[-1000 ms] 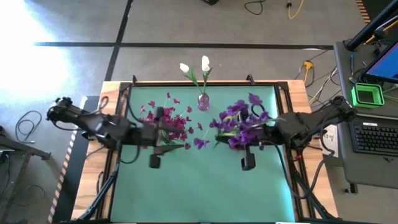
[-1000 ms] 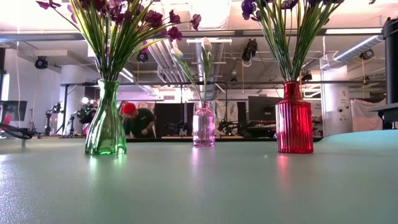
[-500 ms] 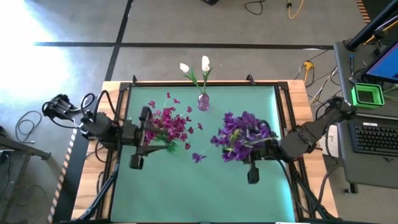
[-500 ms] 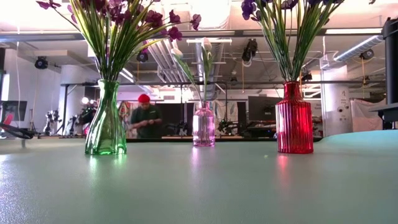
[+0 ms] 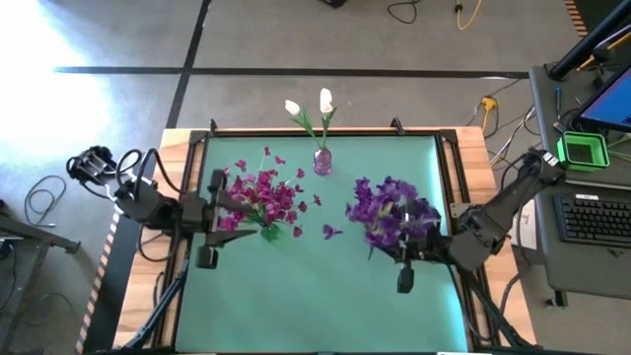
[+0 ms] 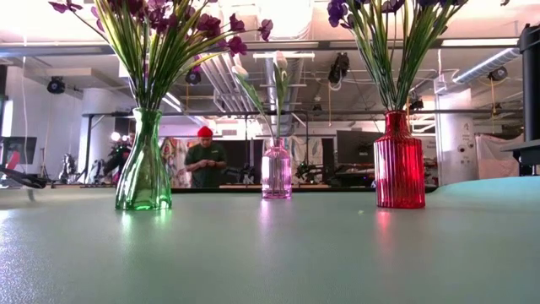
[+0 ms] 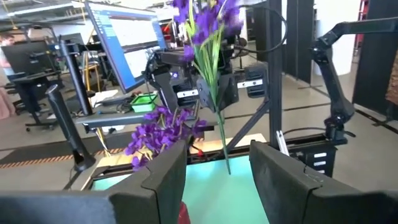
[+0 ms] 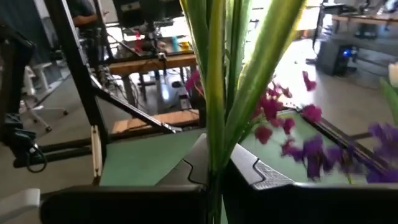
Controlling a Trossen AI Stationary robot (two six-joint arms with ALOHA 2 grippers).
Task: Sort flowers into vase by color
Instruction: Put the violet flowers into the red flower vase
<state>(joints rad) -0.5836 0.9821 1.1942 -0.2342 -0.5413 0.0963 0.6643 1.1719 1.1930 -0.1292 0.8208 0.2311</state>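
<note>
Three vases stand on the green table. A green vase (image 6: 143, 173) holds magenta flowers (image 5: 264, 197). A pink vase (image 6: 276, 171) at the far middle holds two white buds (image 5: 308, 106). A red vase (image 6: 399, 165) holds purple flowers (image 5: 389, 212). My right gripper (image 5: 409, 247) is beside the purple cluster, shut on a purple flower (image 7: 211, 68). My left gripper (image 5: 219, 212) is open at the left of the magenta flowers and touches nothing. Neither gripper shows in the low view. My right gripper (image 8: 217, 174) pinches the purple flower's green stems (image 8: 214, 134) between its two fingers, which lie across them. In the left wrist view the flower stands nearly upright, its blooms (image 7: 205, 15) above the gripper and its stem end (image 7: 227, 167) hanging below, clear of the table.
The near half of the green mat (image 5: 315, 296) lies bare. A single purple bloom (image 5: 330, 232) shows between the two clusters. A keyboard (image 5: 596, 217) and a green box (image 5: 582, 150) sit right of the table. A person (image 6: 202, 160) stands in the room far behind.
My left arm has drawn back toward the table's left edge, away from the magenta flowers. My right arm has moved toward the right and near edges, and purple blooms have shifted with it. The three vases have stayed in place.
</note>
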